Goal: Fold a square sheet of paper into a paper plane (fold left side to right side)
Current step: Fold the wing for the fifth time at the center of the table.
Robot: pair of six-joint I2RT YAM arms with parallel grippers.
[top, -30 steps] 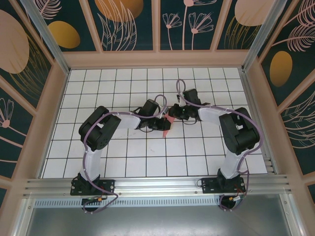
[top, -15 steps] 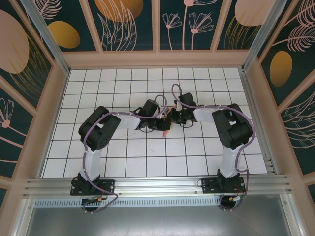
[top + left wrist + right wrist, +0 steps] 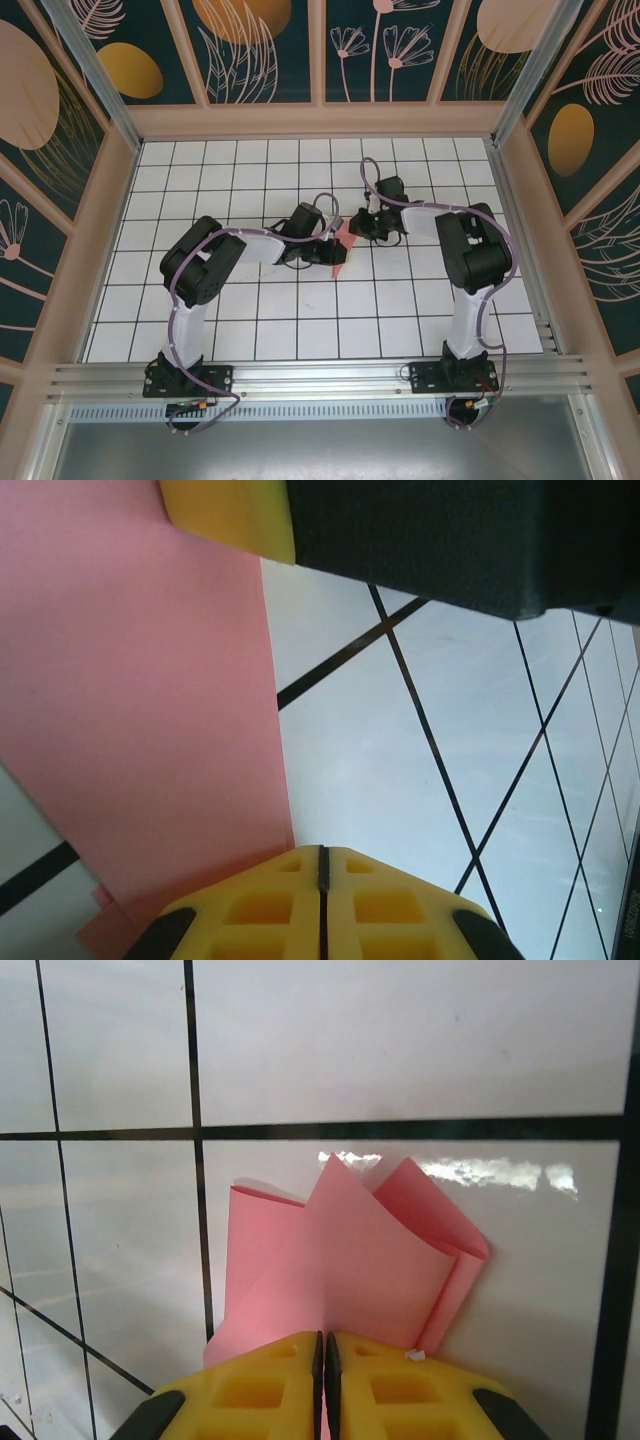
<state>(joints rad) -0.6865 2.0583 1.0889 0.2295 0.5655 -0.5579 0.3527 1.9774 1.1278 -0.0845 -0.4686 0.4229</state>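
- The salmon-pink folded paper plane (image 3: 343, 243) lies on the white grid-tiled counter (image 3: 250, 330), near its middle, between the two tools.
- The left tool (image 3: 331, 255) sits at the plane's near tip. In the left wrist view its yellow fingers (image 3: 260, 910) are pressed together at the paper's edge (image 3: 140, 730); whether a layer is pinched cannot be told.
- The right tool (image 3: 358, 226) is pressed together, pinching the folded layers (image 3: 340, 1270), which fan out beyond its fingertips (image 3: 322, 1355).

High rear overview; two close wrist views on paper plane (image 3: 340, 1260)
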